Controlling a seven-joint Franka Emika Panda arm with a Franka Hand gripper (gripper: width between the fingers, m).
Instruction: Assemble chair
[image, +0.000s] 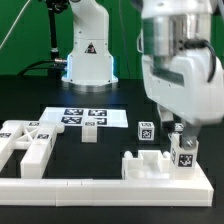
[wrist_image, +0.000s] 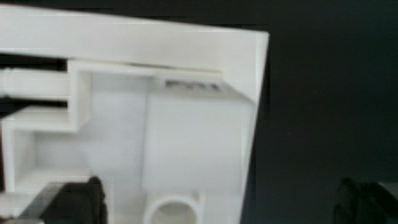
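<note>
My tool (image: 181, 137) hangs spread wide, gripping nothing, directly over the matte-white, blocky, tagged plastic chair assembly (image: 152, 166) on the black desk (image: 108, 150), and I judge that closing off-centre would shove or tip that assembly.

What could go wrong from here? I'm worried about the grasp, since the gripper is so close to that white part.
1. In the wrist view the chair part sits off-centre in the open gripper. One finger is at it and the other is well clear, so closing may shove or twist it.
2. In the exterior view it stands near the L-shaped rail, so a push could jam it there.
</note>
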